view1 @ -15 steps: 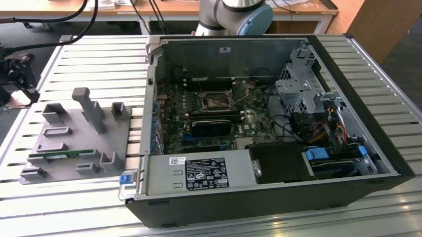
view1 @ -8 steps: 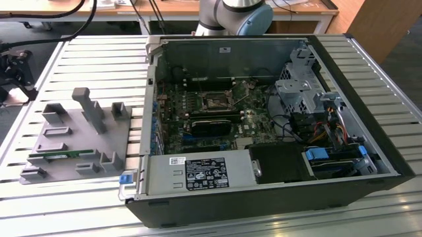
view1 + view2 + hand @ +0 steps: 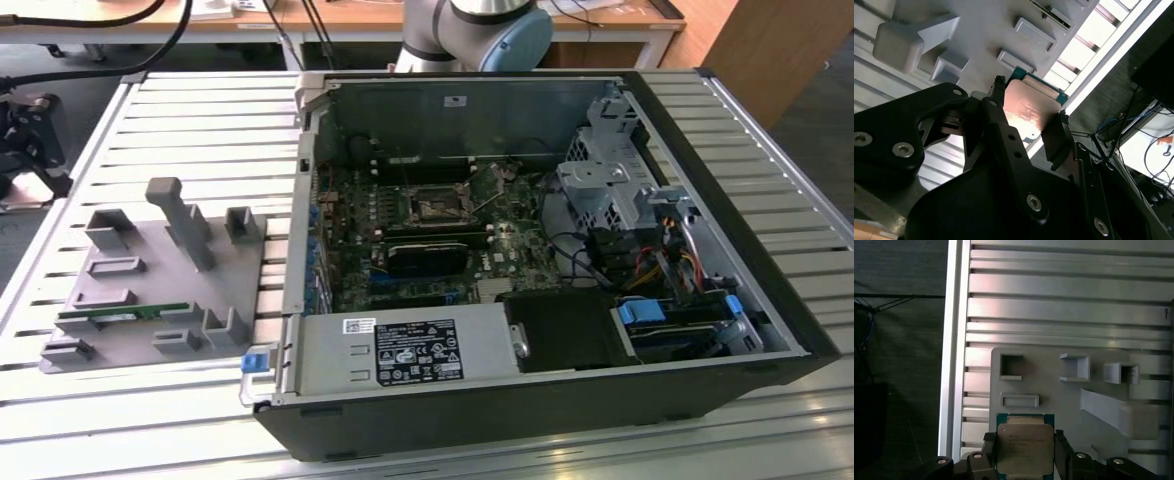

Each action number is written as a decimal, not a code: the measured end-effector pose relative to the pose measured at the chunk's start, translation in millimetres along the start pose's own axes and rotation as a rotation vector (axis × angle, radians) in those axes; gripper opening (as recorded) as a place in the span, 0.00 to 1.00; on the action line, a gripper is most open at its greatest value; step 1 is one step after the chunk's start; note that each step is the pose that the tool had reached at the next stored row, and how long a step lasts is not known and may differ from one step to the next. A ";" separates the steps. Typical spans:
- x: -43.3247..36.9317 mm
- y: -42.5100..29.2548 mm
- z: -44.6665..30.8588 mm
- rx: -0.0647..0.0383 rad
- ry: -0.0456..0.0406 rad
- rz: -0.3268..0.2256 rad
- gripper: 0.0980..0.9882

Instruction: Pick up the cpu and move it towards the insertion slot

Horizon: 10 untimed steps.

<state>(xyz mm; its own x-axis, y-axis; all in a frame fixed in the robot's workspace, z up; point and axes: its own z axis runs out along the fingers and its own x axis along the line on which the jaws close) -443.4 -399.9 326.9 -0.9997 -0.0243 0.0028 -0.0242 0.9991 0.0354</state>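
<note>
End effector point(image 3: 1030, 102) gripping cpu point(image 3: 1025, 447), slatted table point(image 3: 1064, 290)

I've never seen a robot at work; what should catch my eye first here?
The big black computer case lying open on the slatted metal table, green circuit board exposed, dominates the exterior view. In both wrist views the black end effector grips a flat square silver-topped cpu close to a grey plastic tray.

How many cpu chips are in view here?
1: the cpu, clamped in the gripper at the grey holder tray. Others may be hidden inside the computer case.
</note>
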 end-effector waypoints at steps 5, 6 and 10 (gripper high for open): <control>0.0 0.5 -5.7 0.000 -0.0001 0.000 0.50; 0.0 0.6 -7.0 0.000 0.0000 0.000 0.50; 0.0 0.9 -11.9 0.000 -0.0001 0.000 0.50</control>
<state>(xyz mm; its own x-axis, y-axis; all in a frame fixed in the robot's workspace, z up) -443.4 -399.4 338.8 -0.9997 -0.0243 0.0027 -0.0242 0.9991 0.0355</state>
